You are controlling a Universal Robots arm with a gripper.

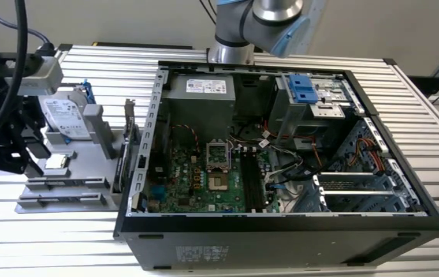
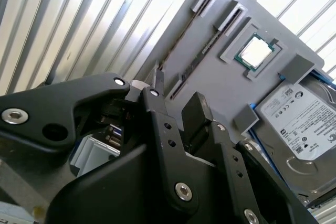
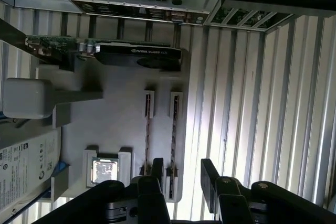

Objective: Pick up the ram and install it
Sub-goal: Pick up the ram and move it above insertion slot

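Observation:
Two ram sticks stand on edge in slots of the grey parts holder (image 1: 81, 153), at the exterior view's left. One ram stick (image 3: 174, 129) (image 2: 207, 45) runs toward the gap between my fingers. The other ram stick (image 3: 148, 129) (image 2: 184, 32) lies parallel, just outside one finger. My gripper (image 3: 182, 167) (image 2: 177, 90) hovers open over the near end of the holder, holding nothing. In the exterior view the gripper (image 1: 7, 156) is a dark mass over the holder, and the ram slots (image 1: 62, 183) show below it.
The holder also carries a square silver processor (image 3: 105, 170) (image 2: 256, 52), a hard drive (image 2: 302, 121) (image 1: 67, 115) and a bracketed card (image 3: 139, 55). The open computer case (image 1: 281, 219) lies to the exterior view's right, its motherboard (image 1: 204, 179) and long memory slots (image 1: 254, 179) exposed. All rests on a ribbed metal table (image 1: 435, 161).

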